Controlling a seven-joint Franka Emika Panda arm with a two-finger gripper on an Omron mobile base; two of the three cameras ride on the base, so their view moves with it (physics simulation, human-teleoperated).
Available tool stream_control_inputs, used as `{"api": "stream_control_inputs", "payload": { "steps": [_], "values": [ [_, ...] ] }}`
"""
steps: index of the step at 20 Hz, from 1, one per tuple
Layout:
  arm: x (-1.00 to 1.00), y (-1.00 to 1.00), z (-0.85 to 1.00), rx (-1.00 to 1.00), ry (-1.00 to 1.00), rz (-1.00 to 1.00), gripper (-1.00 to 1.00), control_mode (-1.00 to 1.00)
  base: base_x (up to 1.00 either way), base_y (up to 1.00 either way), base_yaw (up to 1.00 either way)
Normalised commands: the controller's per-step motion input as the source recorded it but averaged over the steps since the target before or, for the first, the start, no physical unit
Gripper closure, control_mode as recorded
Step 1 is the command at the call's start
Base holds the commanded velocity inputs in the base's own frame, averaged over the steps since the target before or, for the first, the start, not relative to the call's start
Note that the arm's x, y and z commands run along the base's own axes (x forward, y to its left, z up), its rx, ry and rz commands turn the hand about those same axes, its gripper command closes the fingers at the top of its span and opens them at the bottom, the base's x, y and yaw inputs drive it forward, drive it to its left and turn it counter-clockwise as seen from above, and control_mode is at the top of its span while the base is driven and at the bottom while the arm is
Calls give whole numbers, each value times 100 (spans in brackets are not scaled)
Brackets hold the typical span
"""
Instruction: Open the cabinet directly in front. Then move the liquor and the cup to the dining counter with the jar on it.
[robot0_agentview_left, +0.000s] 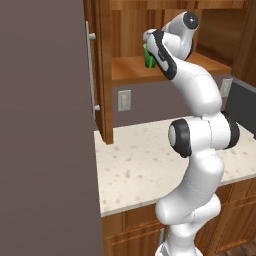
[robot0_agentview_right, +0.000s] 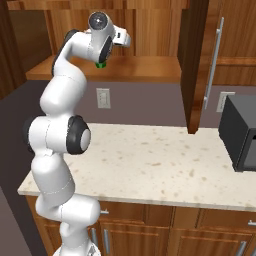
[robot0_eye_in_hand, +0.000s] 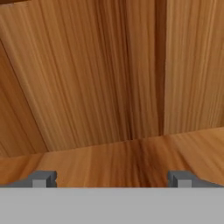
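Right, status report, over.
Gripper open, empty, inside the opened cabinet. Cup on shelf beside the hand. Nothing blocking.

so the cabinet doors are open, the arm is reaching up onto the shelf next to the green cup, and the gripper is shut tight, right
Not quite: the gripper is open, its fingertips standing wide apart with bare shelf between them, as the hand view shows. The rest holds: the cabinet doors are open and the arm reaches onto the shelf beside the green cup.

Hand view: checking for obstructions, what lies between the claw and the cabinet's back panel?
The stretch is bare: in the hand view, plain shelf board runs from the open claw to the cabinet's back panel.
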Motion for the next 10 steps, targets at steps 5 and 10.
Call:
{"api": "stream_control_inputs", "payload": {
  "steps": [5, 10],
  "values": [
    [0, 0, 0, 0, -23, 0, -100, -100, 0, 0, 0],
    [0, 0, 0, 0, -8, 0, -100, -100, 0, 0, 0]
  ]
}}
